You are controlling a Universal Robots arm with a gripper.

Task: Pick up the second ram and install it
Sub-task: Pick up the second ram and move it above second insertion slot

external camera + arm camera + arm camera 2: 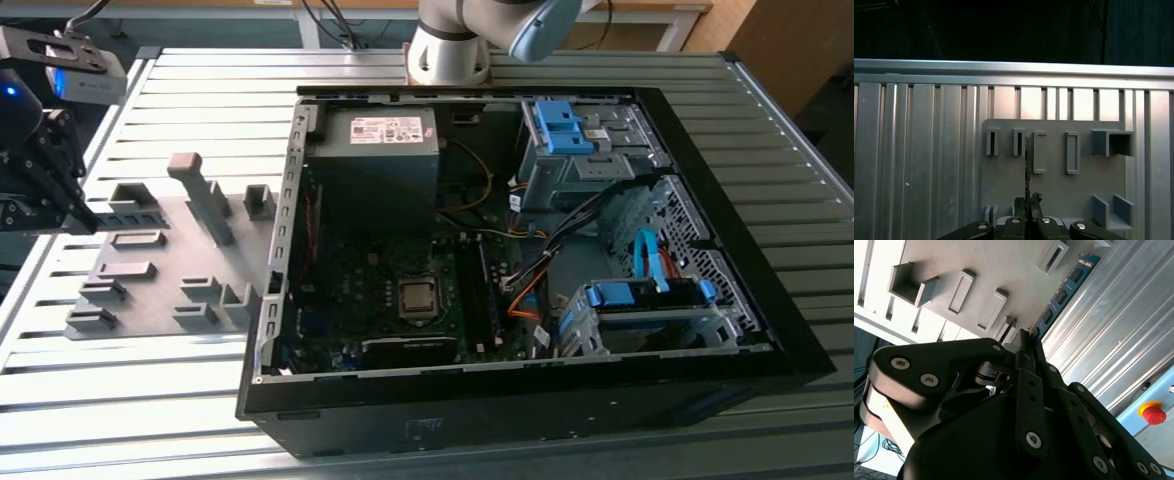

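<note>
At the exterior view's left your gripper (47, 200) is clamped on one end of the second ram (1061, 292), edge-on by the grey fixture plate (160, 278), PC case (534, 400) to the right; prob. light, stiff, fragile, so hold bare edges, not chips.

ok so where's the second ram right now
In both wrist views the second ram is clamped in the gripper, sticking out past its fingertips over the grey fixture plate, next to its slotted blocks.
</note>
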